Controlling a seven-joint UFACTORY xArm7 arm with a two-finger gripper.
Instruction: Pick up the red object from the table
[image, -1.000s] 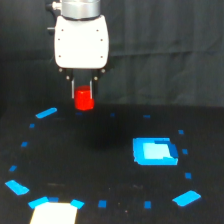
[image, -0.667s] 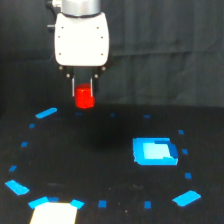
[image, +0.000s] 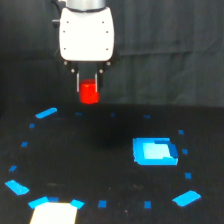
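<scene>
Red object (image: 89, 92) status: clamped in pincer (image: 89, 91), upper centre of frame, raised clear of table (image: 100, 165) | change: object and arm sit slightly higher than a second ago | meaning: lift appears achieved, pick nearly complete | blue square patch (image: 155, 151) lower right, untouched | blue tape marks scattered.

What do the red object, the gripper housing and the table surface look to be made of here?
The red object: probably plastic or painted wood, given its saturated, even colour; the blur leaves it open. The gripper housing: smooth white shell, likely moulded plastic, with thin, seemingly metallic fingers. The table: matte black, no reflections, possibly cloth or board, with bright blue marks like tape.
</scene>
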